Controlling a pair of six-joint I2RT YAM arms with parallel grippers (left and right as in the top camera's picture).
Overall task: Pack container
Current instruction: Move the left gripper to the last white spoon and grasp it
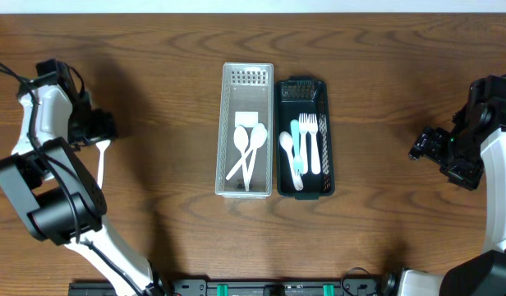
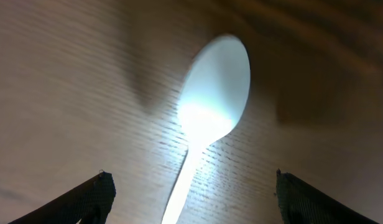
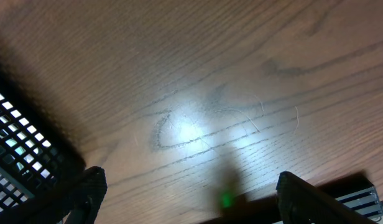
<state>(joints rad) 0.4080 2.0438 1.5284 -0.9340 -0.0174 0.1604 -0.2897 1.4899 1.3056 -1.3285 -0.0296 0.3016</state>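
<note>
A white plastic spoon [image 1: 100,164] lies on the wooden table at the far left. In the left wrist view the spoon [image 2: 211,106] lies flat with its handle running down between the spread fingers of my left gripper [image 2: 191,196], which is open and hangs just above it. My left gripper [image 1: 103,130] sits over the spoon's bowl end. A clear bin [image 1: 223,131] holds white spoons. A dark green bin [image 1: 328,140] holds forks and spoons. My right gripper [image 1: 420,146] is open and empty at the far right, its fingers [image 3: 188,196] apart over bare wood.
The two bins stand side by side mid-table. The dark bin's mesh wall [image 3: 17,162] shows at the left of the right wrist view. Bare wood shows near the right gripper. Bare wood lies between bins and arms.
</note>
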